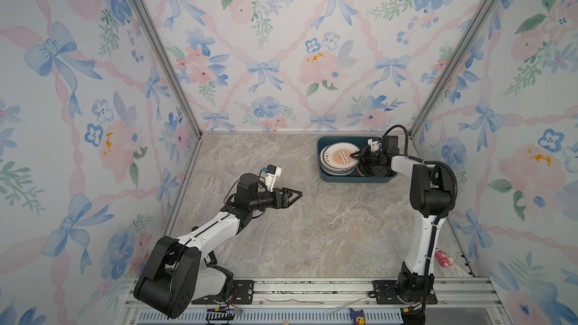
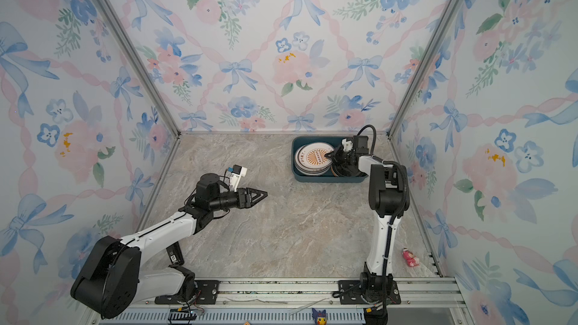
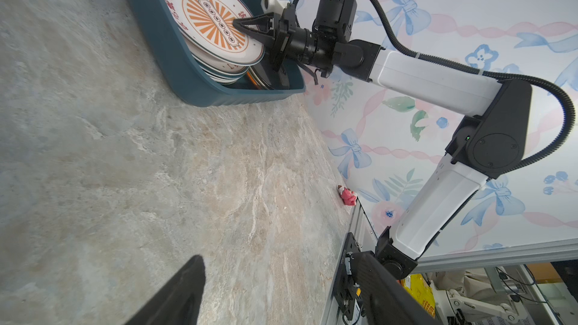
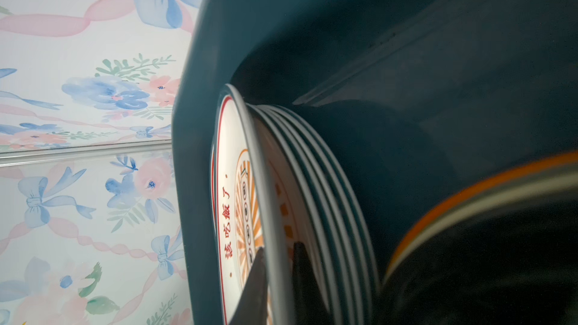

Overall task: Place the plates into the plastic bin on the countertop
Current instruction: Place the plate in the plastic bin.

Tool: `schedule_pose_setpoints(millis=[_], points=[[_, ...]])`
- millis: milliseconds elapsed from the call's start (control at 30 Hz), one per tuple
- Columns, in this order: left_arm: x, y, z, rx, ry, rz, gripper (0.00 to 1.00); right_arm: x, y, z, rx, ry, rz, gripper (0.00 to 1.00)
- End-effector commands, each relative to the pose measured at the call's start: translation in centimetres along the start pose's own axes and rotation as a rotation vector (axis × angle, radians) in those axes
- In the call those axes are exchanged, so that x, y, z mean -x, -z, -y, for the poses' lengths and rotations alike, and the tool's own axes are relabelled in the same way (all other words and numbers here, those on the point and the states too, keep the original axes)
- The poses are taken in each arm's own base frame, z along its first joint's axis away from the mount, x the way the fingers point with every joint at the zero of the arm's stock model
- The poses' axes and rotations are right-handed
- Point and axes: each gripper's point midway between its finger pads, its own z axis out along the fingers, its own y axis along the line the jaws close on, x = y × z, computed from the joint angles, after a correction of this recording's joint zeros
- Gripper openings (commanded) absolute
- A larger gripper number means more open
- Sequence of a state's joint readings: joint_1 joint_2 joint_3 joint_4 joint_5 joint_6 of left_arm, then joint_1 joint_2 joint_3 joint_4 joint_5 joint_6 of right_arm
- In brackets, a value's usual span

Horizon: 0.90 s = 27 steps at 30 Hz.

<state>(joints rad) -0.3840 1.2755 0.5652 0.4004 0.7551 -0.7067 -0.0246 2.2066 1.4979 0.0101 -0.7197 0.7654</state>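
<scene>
Up close, the right gripper [image 4: 280, 245] has its jaws drawn narrow, one on each side of the rim of the sunburst plate [image 1: 336, 155] (whether they pinch it or merely flank it, I cannot tell). That plate tops a stack of white plates [image 3: 223, 73] in the left half of the plastic bin [image 1: 344, 179]. The darker plates [image 3: 259, 79], one orange-edged, fill the right half under the wrist. The bin sits at the far right corner of the countertop [image 1: 297, 232]. Nearer the middle, well apart, the left gripper [image 1: 294, 196] hangs over bare surface, jaws wide and empty.
</scene>
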Motion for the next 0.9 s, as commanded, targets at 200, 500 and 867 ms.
schedule_pose_setpoints(millis=[200, 500, 867], points=[[0.6, -0.2, 0.4, -0.01, -0.031, 0.003, 0.79, -1.0, -0.4, 3.6, -0.147, -0.02, -0.016, 0.3], [0.8, -0.2, 0.6, -0.015, -0.032, 0.004, 0.79, -0.7, 1.5, 1.6, -0.216, 0.105, 0.003, 0.49], [0.5, -0.2, 0.4, -0.006, -0.032, 0.004, 0.79, -0.4, 6.0, -1.6, -0.422, 0.344, 0.082, 0.58]])
